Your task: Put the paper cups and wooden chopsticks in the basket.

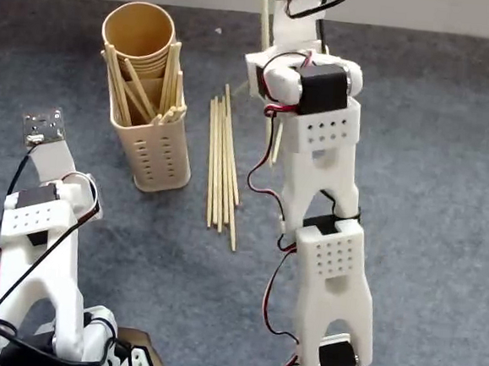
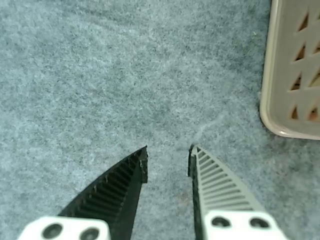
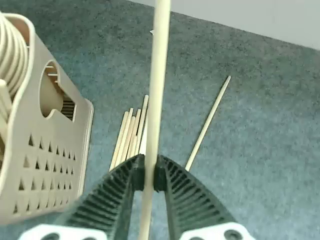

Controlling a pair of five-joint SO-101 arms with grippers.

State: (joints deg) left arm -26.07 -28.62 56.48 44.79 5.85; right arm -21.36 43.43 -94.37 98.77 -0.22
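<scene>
Pinching one chopstick (image 3: 160,75), right gripper (image 3: 149,166) sits clamped; left gripper (image 2: 167,161) hangs parted, empty.

Under me lay a grey-blue carpet (image 1: 448,182), nubbly and matted, and it spread to every side I could see. Along its far edge ran a pale, plain strip (image 1: 427,9), wall or board I could not tell. The light fell soft and even.

Left end effector (image 2: 168,150) parted and pointing down, right end effector (image 3: 149,160) pinched on a chopstick (image 3: 159,75), arm outstretched.
</scene>
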